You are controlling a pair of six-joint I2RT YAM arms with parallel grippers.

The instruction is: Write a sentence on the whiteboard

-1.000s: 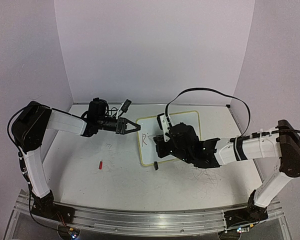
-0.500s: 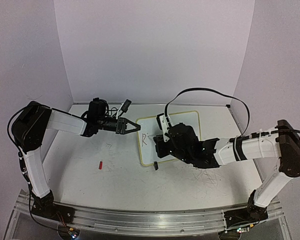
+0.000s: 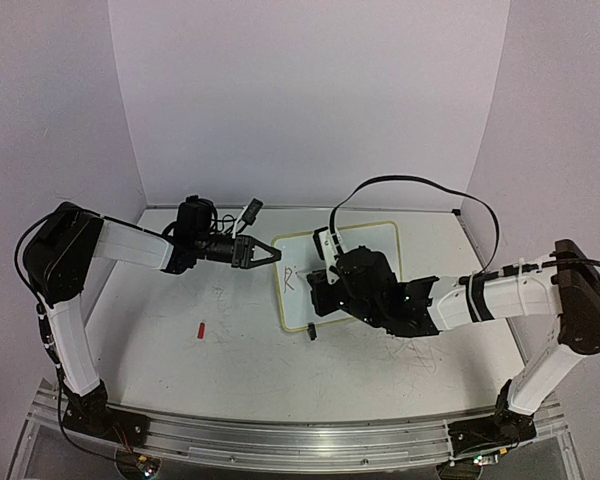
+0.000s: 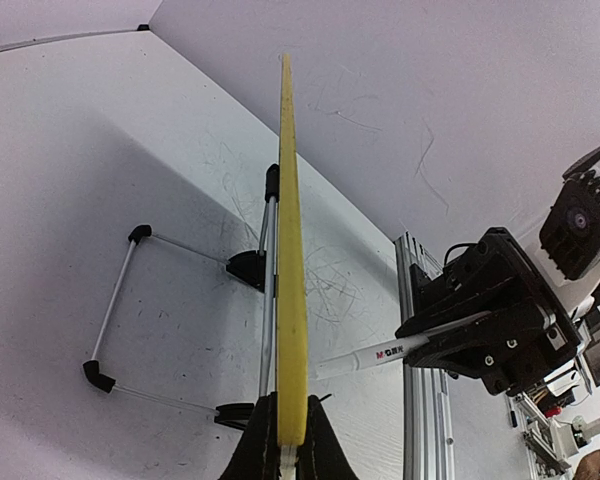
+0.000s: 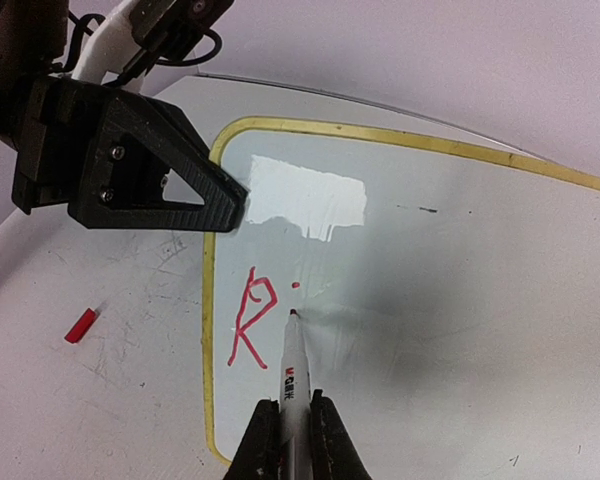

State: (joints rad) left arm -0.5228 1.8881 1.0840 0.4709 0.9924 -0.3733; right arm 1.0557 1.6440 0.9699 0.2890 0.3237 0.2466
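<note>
**Writing barely begun**

The right gripper (image 5: 290, 420) is pinched tight on a white marker (image 5: 289, 375), whose tip touches the whiteboard (image 5: 460, 300) just right of the sentence (image 5: 248, 322), so far only a red R and a dot. Farther off, the left gripper (image 4: 288, 432) is clamped shut on the board's yellow left rim, toward the far middle of the tabletop (image 3: 230, 370).

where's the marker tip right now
In the right wrist view, the marker has its tip on the whiteboard, near its left edge, just right of the red R and below a small red dot.
</note>
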